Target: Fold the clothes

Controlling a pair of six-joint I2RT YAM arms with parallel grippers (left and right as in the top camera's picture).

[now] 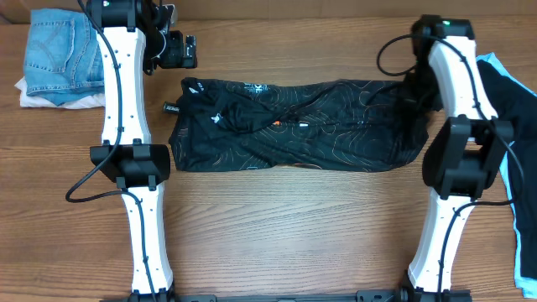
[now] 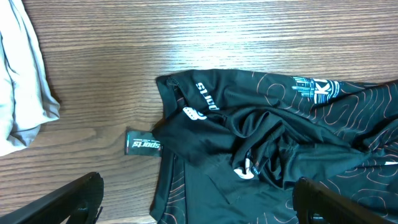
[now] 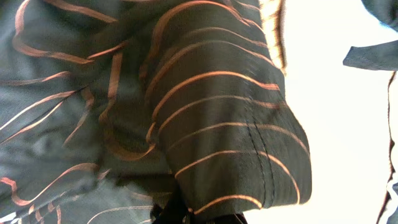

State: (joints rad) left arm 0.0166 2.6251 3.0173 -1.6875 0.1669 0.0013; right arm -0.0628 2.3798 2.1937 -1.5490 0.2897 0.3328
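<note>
Right gripper [image 3: 186, 211] tight on black jersey [image 1: 336, 126], right end; left gripper [image 1: 180, 52] agape near left end

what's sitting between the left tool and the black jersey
Nothing visible. The open left tool is just past the left end of the black jersey, and its wrist view shows nothing between the two.

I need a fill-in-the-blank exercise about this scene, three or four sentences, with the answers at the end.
1. The black jersey lies on a table made of ____.
2. The right gripper pinches the jersey; the left gripper holds ____.
3. The left gripper's jaws stand ____.
4. The folded jeans rest on a ____ cloth.
Answers: wood; nothing; open; white.
</note>
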